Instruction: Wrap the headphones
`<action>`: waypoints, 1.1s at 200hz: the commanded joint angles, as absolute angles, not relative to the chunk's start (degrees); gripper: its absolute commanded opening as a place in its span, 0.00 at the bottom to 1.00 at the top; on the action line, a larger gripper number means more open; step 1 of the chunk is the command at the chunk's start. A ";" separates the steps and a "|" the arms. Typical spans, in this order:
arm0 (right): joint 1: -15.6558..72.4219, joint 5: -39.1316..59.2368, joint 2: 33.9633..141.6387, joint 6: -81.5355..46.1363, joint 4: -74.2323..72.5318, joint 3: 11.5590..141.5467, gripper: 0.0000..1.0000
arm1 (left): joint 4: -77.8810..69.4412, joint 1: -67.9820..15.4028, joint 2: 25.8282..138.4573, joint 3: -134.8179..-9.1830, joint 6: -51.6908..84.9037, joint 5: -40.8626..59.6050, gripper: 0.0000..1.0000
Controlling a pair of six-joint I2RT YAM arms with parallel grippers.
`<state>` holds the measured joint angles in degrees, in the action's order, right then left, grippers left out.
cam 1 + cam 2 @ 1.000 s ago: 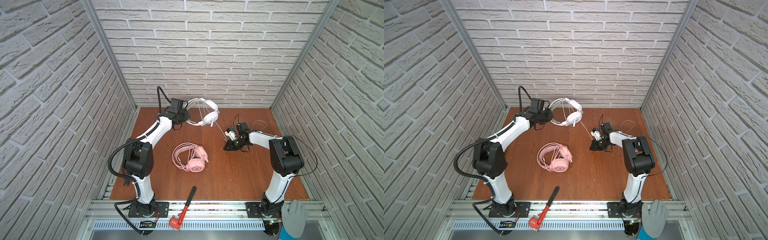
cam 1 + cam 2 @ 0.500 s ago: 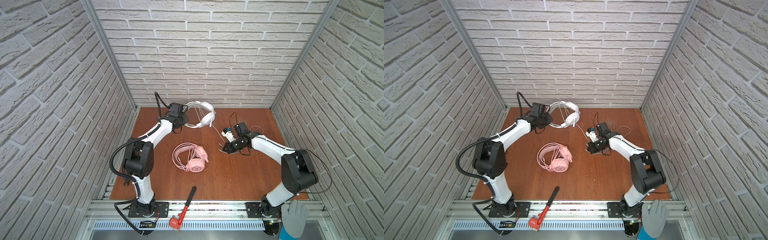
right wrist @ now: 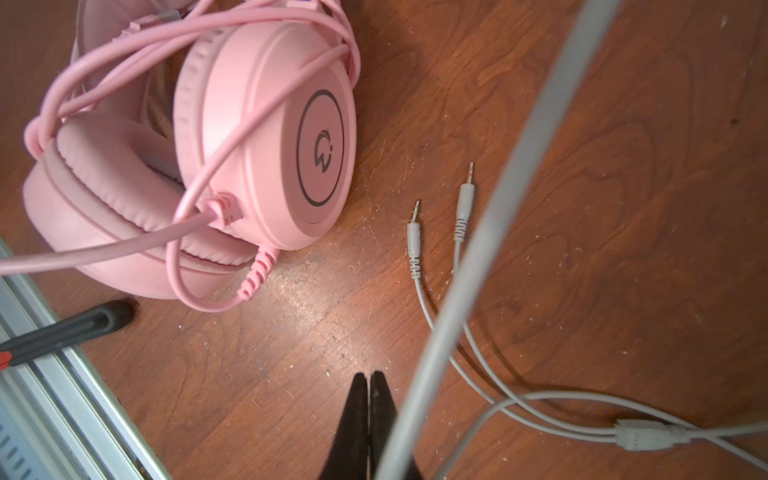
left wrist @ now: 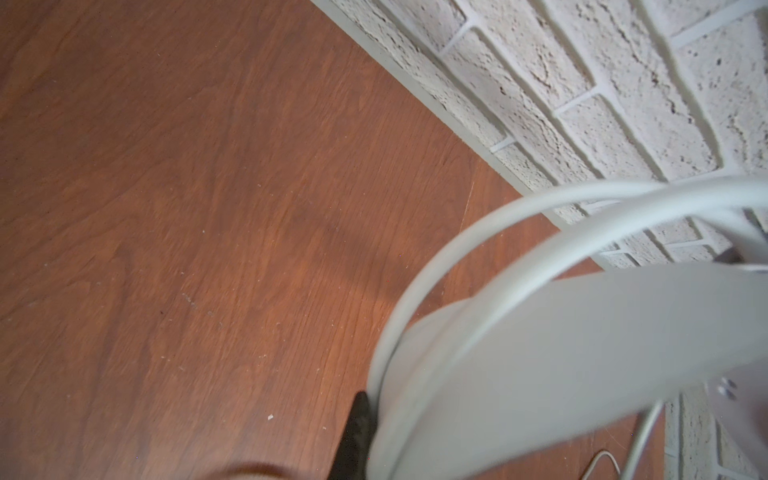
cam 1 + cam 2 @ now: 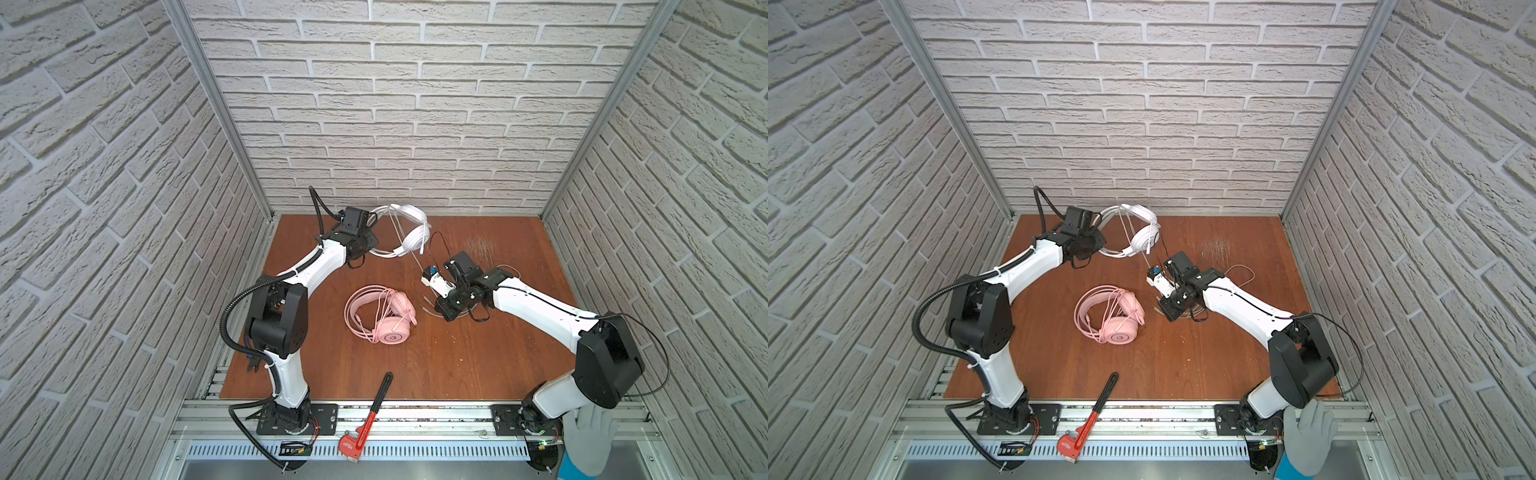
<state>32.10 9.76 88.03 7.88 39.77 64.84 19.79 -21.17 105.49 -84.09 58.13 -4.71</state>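
So, wrench (image 5: 376,405): lay across front rail, unused.
Pink headset (image 5: 384,313): mid-table, cord wound on it already.
Your R gripper (image 3: 368,382): jaws pressed together, white cable (image 3: 478,257) alongside; pinch unclear.
Your L gripper (image 5: 372,249): clamped white headset (image 5: 415,239) aloft, prob. so cable could wind.
Table (image 5: 457,365): scuffed wood; brick walls (image 5: 395,124) behind.

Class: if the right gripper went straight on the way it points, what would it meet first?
The right gripper would probably hit the table first, between the pink headset and the jack plugs; depth is unclear.
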 commanded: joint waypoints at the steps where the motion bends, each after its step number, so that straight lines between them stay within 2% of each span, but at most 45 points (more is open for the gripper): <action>1: 34.27 4.33 88.88 12.45 45.11 68.30 0.06 | 17.58 -21.80 104.80 -86.14 58.93 -8.41 0.00; 128: 35.97 -2.80 94.81 27.91 56.52 88.40 0.05 | 35.58 -30.10 113.56 -100.78 45.25 -17.99 0.00; 220: 34.47 -13.63 96.61 36.08 55.66 94.71 0.05 | 38.82 -31.98 115.88 -103.95 32.50 -13.65 0.00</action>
